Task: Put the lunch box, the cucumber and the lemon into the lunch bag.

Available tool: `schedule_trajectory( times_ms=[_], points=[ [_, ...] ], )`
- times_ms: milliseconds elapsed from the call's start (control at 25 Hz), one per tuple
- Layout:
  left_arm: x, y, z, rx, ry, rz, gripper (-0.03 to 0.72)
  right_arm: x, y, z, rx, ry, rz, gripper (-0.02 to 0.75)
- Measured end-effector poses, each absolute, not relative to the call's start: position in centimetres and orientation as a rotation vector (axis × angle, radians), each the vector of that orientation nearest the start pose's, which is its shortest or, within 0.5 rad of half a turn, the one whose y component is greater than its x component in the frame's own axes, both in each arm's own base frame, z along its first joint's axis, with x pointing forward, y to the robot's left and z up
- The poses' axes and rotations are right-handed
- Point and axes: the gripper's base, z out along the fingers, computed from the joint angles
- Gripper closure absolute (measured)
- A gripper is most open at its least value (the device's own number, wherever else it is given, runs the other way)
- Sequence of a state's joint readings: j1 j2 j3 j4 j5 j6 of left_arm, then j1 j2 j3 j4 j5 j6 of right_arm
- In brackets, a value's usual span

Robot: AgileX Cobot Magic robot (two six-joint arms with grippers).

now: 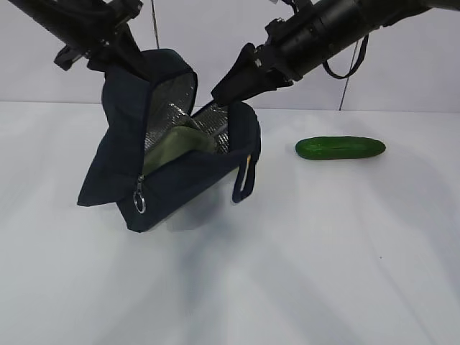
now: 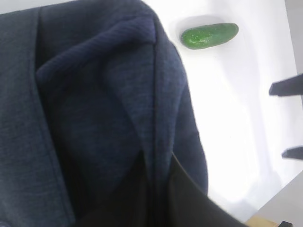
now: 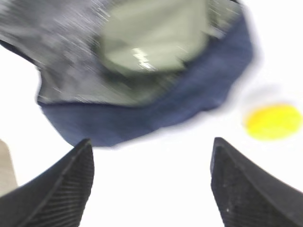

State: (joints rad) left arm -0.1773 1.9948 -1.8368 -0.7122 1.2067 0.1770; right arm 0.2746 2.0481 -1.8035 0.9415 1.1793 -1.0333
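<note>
**Lunch box in bag; cucumber and lemon still out on tabletop**

White tabletop (image 1: pixel 323 273) w/ plain pale wall behind, meeting at a straight line at approx 12 o'clock across the exterior view. Surface glossy, soft shadows under the bag.

Left arm comes in from 11 o'clock, its left claw (image 1: pixel 115 54) pressed together on the top edge of the lunch bag (image 1: pixel 180 180), holding the fabric up so the mouth gapes toward the camera; left wrist view is mostly navy cloth. Right arm slants in from 1 o'clock, right claw (image 3: pixel 151 184) spread wide, nothing betw. the fingers (image 3: pixel 57 194), tip just over the bag's upper rim.

Lunch box (image 1: pixel 176 147), sage-green lid showing, sits inside the bag against the silver lining. Zip ring hangs at the bag's 7 o'clock corner, handle loop at 4 o'clock. Cucumber (image 1: pixel 340 147) lies flat at 3 o'clock of the bag, well apart. Lemon (image 3: pixel 273 121) seen only in right wrist view, blurred, on the tabletop just beside the bag.

Front half of tabletop, 4 to 8 o'clock, is bare; tabletop edges out of view.
</note>
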Motion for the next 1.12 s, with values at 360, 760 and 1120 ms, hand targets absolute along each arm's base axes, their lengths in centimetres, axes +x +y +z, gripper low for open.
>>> schedule_trajectory(
  times_ms=[360,760,1120],
  points=[
    [41.2,-10.2,32.3,0.216,2.620,-0.944,0.680,41.5,17.1,31.1,-1.221,2.237,0.695,0.164],
    [41.1,-10.2,32.4,0.249,2.619,-0.932,0.680,43.1,12.7,29.8,-0.966,2.557,0.034,0.165],
    [41.1,-10.2,32.4,0.263,2.617,-0.932,0.680,45.3,10.9,26.3,-1.264,2.502,-0.382,0.165]
  ],
)
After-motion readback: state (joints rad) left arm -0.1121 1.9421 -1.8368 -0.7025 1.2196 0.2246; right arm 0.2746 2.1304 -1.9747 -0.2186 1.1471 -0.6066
